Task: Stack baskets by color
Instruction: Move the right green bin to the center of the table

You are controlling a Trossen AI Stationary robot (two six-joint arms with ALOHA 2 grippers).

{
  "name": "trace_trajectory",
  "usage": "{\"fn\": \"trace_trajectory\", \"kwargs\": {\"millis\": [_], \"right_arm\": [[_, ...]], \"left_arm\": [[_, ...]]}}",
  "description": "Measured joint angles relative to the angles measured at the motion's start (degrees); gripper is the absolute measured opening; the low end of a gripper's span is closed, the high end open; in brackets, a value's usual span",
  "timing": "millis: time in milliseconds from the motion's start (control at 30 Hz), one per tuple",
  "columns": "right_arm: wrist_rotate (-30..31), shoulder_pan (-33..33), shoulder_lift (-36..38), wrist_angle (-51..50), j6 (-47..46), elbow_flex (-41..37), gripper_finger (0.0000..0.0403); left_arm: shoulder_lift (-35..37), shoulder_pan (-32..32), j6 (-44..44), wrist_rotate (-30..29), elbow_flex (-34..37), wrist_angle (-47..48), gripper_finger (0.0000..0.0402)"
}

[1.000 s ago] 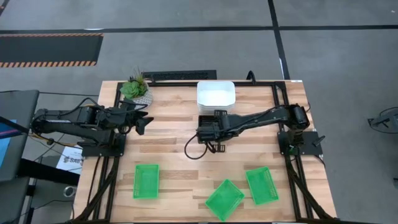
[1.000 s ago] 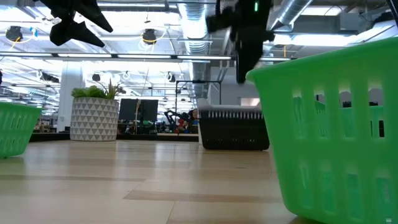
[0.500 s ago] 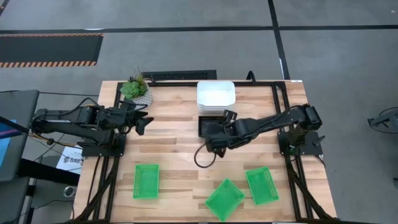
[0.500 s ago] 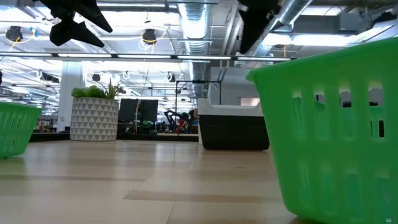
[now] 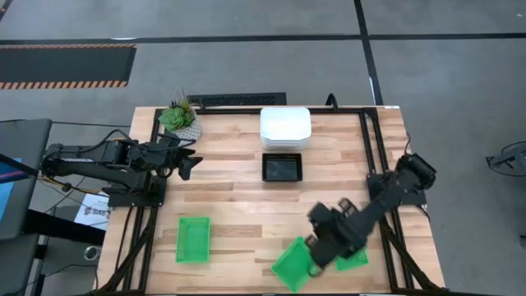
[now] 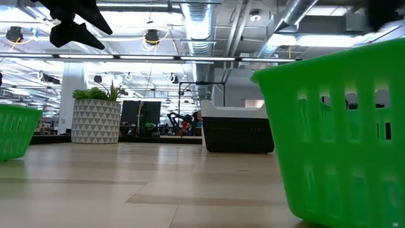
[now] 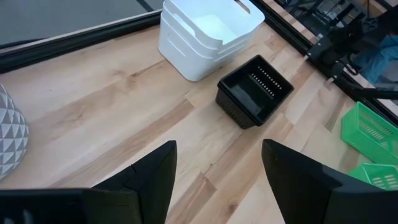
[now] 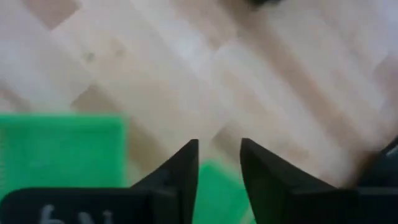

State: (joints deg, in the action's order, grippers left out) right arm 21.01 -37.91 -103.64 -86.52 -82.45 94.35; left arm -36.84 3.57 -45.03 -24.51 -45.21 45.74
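Three white baskets [image 5: 285, 126] stand nested at the far middle of the table, and black baskets [image 5: 282, 168] sit just in front of them. Green baskets lie apart along the near edge: one at the left [image 5: 193, 239], one in the middle [image 5: 289, 268], and one at the right [image 5: 356, 260], partly under my right arm. My right gripper [image 5: 315, 260] hovers over the middle green basket's right end, fingers [image 8: 219, 155] pointing down and slightly apart with nothing between them. My left gripper [image 5: 191, 162] waits open at the table's left, above the wood.
A potted plant [image 5: 179, 117] in a patterned pot stands at the far left corner. A black frame [image 5: 374, 131] runs around the table's edges. Bare wood [image 5: 238, 205] lies between the black baskets and the green ones.
My right gripper has swung away from the black baskets toward the table's near edge and a little to the right, ending over the middle green basket, and its wrist has rolled on the way. The black and white baskets have stayed where they were.
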Motion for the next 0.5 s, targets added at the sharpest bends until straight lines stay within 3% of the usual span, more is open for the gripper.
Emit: {"fn": "trace_trajectory", "kwargs": {"millis": [267,500], "right_arm": [[-0.41,-8.07,-0.62,2.22,-23.75,-2.94,0.0217],[-4.85,-10.36,-0.83,13.81,-28.46,-13.28,0.0210]], "left_arm": [[-0.02,0.00,0.28,-0.02,0.00,-0.02,0.0224],[-0.02,0.00,1.33,-0.20,0.00,-0.02,0.0224]]}}
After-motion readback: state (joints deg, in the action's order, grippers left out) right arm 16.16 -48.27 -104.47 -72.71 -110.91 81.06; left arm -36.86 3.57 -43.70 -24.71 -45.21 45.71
